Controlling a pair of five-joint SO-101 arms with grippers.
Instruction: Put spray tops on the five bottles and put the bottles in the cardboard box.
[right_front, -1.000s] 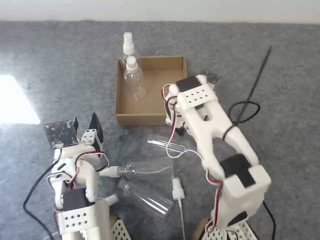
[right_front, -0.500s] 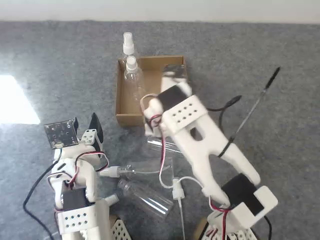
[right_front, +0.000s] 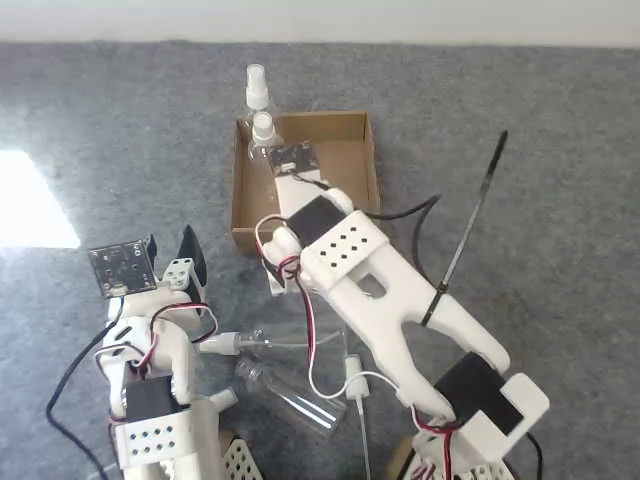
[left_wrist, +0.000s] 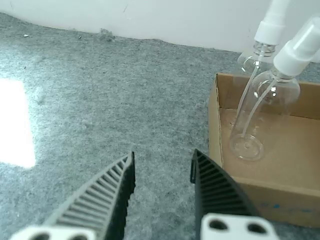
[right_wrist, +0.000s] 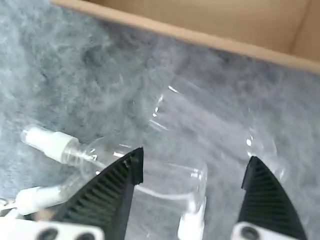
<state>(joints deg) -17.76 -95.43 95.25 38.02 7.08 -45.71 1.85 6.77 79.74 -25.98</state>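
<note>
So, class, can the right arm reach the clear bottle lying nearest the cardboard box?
Probably yes: the right end effector hangs open directly above the bottle, with nothing between them; the cardboard box wall sits just beyond.

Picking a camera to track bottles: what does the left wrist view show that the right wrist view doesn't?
Left wrist, not right: two upright capped bottles, both inside the cardboard box, one behind the other; the open left end effector. Right wrist, not left: lying bottles on the carpet, one capped, beneath the open right end effector. Both: the box and carpet.
</note>
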